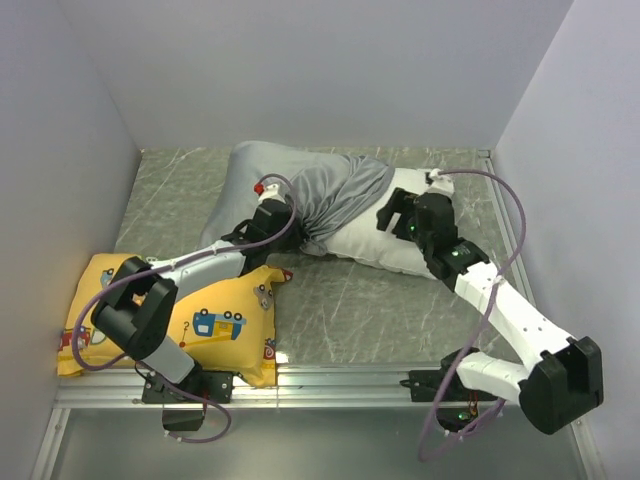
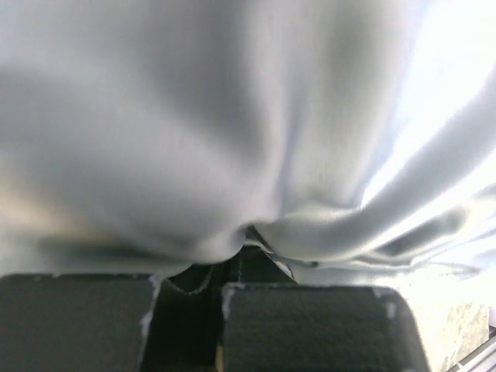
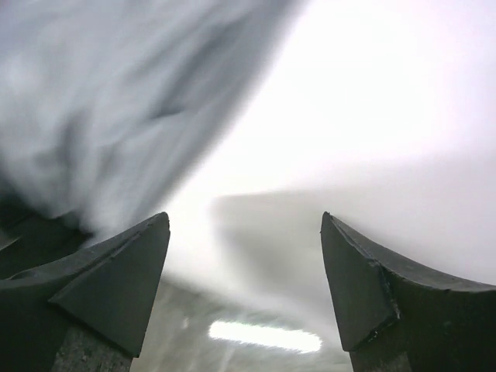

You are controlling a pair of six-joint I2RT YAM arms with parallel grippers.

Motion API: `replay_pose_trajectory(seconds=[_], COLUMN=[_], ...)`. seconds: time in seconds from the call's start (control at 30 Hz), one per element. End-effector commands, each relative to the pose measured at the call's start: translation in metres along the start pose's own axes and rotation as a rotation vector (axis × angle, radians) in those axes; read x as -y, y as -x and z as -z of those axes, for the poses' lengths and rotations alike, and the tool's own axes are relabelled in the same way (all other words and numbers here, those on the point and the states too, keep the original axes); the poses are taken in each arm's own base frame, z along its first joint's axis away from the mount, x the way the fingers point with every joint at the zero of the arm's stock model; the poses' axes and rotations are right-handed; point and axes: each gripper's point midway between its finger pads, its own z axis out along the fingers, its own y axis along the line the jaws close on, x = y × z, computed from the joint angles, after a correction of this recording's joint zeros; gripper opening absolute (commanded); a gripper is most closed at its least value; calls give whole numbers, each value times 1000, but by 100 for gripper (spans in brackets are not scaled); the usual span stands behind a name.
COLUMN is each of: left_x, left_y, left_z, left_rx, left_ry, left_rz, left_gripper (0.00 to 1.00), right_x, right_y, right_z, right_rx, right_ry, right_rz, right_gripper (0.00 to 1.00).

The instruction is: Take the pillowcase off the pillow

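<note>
The silver-grey pillowcase (image 1: 305,185) is bunched over the left part of the white pillow (image 1: 385,250), whose right part lies bare on the table. My left gripper (image 1: 283,224) sits at the near edge of the bunched cloth. In the left wrist view the left gripper (image 2: 190,283) is shut, with a fold of pillowcase (image 2: 194,139) pinched at its tips. My right gripper (image 1: 390,212) hovers over the bare pillow next to the cloth's edge. In the right wrist view the right gripper (image 3: 244,221) is open and empty, with pillow (image 3: 372,116) ahead and pillowcase (image 3: 93,93) at the left.
A yellow cushion with a vehicle print (image 1: 215,320) lies at the front left, under my left arm. Grey walls close in the table (image 1: 350,310) on the left, back and right. A metal rail (image 1: 330,378) runs along the near edge.
</note>
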Motion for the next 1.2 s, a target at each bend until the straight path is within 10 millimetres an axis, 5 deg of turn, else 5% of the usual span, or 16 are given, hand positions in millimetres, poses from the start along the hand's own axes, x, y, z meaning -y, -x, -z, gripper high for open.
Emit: replay_pose_trajectory(seconds=[0.0,0.13,0.23,0.33,0.37,0.43,0.6,0.7,0.9,0.93,1.03,1.17], left_x=[10,13,25,47,63,77,121,127,151,143,135,133], left_y=[7,5,11,31,48,63,116,117,121,109,105,108], left_z=[17,21,28,43,51,65,84,48,-7,-29,-54,-62], left_rx=[-2,-19,-18,19,54,77,200,158,111,70,36,41], left_ry=[-12,-13,-40,-79,-107,-126,-169,-113,-97,-70,2,23], left_rz=[-31,-50,-73,-126,-134,-161,-235,-307,-404,-427,-462,-493], left_gripper=[1,0,3,22,29,45,66,72,77,77,77,74], right_x=[40,43,45,58,61,68,74,75,77,78,77,70], right_y=[-1,-6,-29,-66,-77,-109,-158,-167,-162,-160,-150,-124], right_z=[-16,-41,-61,-74,-77,-82,-89,-91,-90,-89,-86,-81], right_rx=[8,-18,-72,-139,-160,-227,-318,-336,-318,-314,-298,-260], right_ry=[-118,-129,-113,-114,-113,-104,-83,-83,-94,-97,-101,-97], right_rz=[-30,-50,-67,-123,-136,-163,-250,-266,-260,-254,-232,-196], right_gripper=[87,87,82,40,16,0,0,0,0,0,0,0])
